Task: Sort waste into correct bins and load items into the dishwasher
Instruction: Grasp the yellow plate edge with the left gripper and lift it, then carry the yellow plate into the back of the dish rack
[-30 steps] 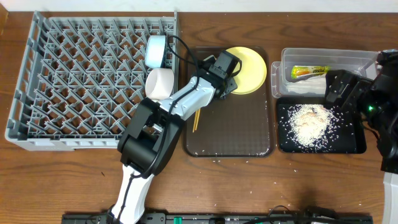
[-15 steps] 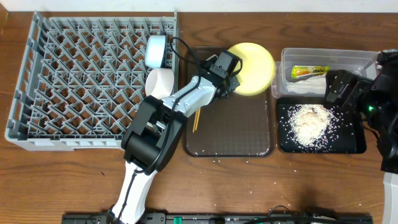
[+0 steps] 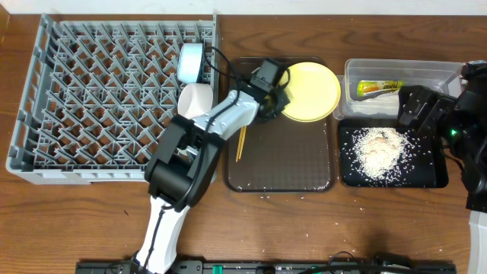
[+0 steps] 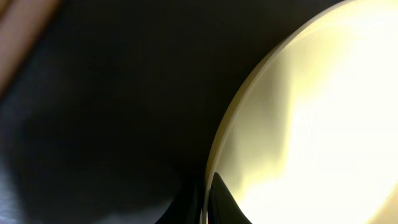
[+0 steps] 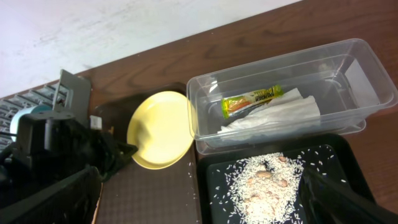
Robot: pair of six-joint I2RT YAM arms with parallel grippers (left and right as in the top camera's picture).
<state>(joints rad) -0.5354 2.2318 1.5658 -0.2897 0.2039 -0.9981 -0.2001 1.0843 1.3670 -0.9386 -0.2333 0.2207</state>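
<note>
My left gripper (image 3: pixel 277 93) is shut on the left rim of the round yellow plate (image 3: pixel 312 91), which is raised and tilted over the far end of the brown tray (image 3: pixel 281 164). In the left wrist view the plate's (image 4: pixel 311 112) edge sits pinched between the dark fingertips (image 4: pixel 221 202). A light-blue bowl (image 3: pixel 190 62) and a white bowl (image 3: pixel 195 99) stand in the grey dish rack (image 3: pixel 99 99). Chopsticks (image 3: pixel 240 143) lie on the brown tray. My right gripper (image 3: pixel 417 113) hangs open over the black tray (image 3: pixel 434 176) of rice (image 5: pixel 267 183).
The clear tub (image 3: pixel 449 72) behind the black tray holds a yellow-green sachet (image 3: pixel 378 87) and a white napkin (image 5: pixel 280 115). A few rice grains lie scattered on the brown tray near its right edge. My left arm stretches across the rack's right corner.
My left gripper has shut on the plate's rim. The plate has come up off the brown tray, tilted, and shifted a little to the right. The right arm has not moved.
</note>
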